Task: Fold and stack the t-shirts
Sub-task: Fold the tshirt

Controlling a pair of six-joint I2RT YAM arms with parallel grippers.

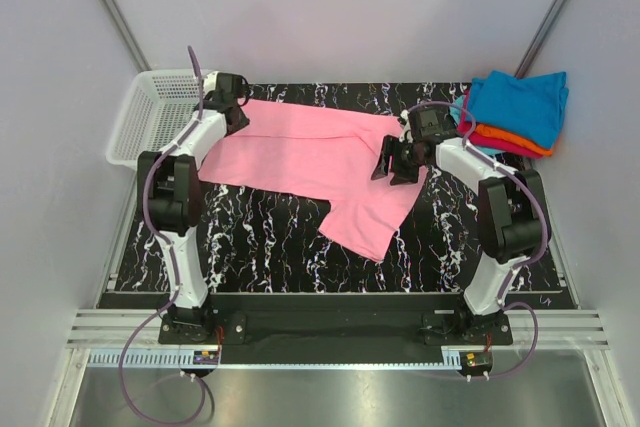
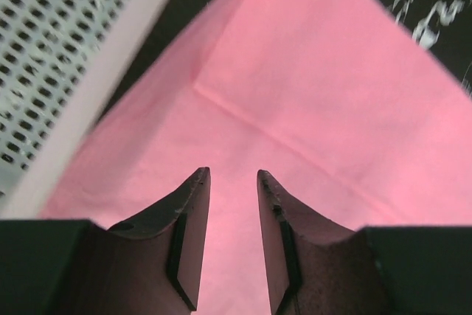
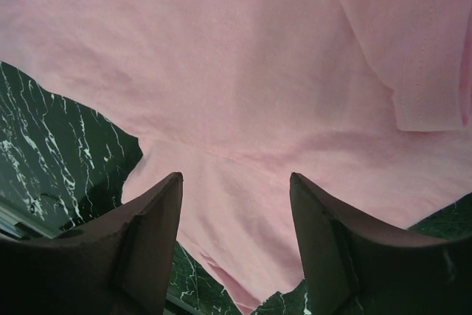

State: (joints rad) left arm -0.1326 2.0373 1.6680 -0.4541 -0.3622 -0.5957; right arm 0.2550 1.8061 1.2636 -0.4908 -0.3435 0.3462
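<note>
Plain pink t-shirt [image 1: 300, 157] on black marbled table [image 1: 260, 237]

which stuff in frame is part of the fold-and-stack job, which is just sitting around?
Job:
- pink t-shirt, one side folded over lengthwise
- folded shirt stack, teal on top, far right corner

Just there:
- white mesh basket, far left corner
- black marble table

Light: we see bright, even light, soft shadows.
Blur: we find the basket [image 2: 51, 64] smeared, upper left, left wrist view.
Focus: stitching on the pink t-shirt [image 3: 413, 35] crisp, right wrist view.
</note>
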